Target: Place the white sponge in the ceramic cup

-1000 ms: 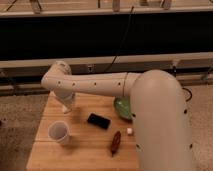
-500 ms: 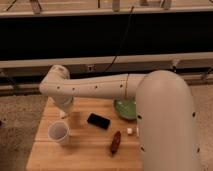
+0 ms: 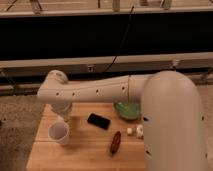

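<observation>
Table (image 3: pixel 85 152): wood, carrying ceramic cup (image 3: pixel 59 133), black phone (image 3: pixel 99 121), green bowl (image 3: pixel 127 110)
Gripper (image 3: pixel 62 117): pressed together, poised just above the ceramic cup's rim

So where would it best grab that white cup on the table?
Probably take the cup by one side of its rim, from straight above: it stands upright, open-topped, with no handle showing. The hand hangs right above it, closed.
</observation>
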Controlling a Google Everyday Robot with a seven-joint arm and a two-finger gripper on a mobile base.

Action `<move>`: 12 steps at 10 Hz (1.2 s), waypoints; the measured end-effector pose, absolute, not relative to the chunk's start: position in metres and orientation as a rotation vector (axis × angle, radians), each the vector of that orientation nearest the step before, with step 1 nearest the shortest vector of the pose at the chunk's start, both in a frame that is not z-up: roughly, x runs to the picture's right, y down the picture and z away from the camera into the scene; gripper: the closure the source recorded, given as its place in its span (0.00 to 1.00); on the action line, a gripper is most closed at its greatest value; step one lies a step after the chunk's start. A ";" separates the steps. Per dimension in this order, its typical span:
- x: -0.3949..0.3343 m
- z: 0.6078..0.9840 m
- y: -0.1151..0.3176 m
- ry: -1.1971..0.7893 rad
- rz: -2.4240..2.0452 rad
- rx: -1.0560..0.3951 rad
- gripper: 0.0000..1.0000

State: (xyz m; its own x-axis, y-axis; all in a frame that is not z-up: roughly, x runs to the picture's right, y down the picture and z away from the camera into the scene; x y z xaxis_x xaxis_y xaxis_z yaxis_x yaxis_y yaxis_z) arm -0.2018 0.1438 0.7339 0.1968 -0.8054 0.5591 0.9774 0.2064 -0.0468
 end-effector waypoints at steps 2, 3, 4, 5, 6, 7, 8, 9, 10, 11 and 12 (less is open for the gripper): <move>-0.205 0.729 0.150 -0.477 -1.328 -0.429 1.00; -0.208 0.726 0.154 -0.484 -1.342 -0.422 1.00; -0.210 0.722 0.157 -0.490 -1.353 -0.419 1.00; -0.212 0.719 0.162 -0.494 -1.365 -0.415 1.00; -0.213 0.717 0.163 -0.496 -1.373 -0.411 1.00; -0.215 0.714 0.167 -0.501 -1.382 -0.408 1.00; -0.217 0.712 0.170 -0.503 -1.390 -0.406 1.00; -0.218 0.710 0.171 -0.505 -1.396 -0.403 1.00; -0.219 0.710 0.171 -0.507 -1.392 -0.404 1.00; -0.219 0.715 0.167 -0.513 -1.383 -0.406 1.00; -0.223 0.725 0.159 -0.524 -1.370 -0.407 1.00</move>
State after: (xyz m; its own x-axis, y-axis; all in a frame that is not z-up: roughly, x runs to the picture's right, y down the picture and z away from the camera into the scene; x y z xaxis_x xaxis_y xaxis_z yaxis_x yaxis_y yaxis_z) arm -0.2226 0.1585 0.7252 0.1167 -0.8114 0.5727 0.9866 0.1611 0.0273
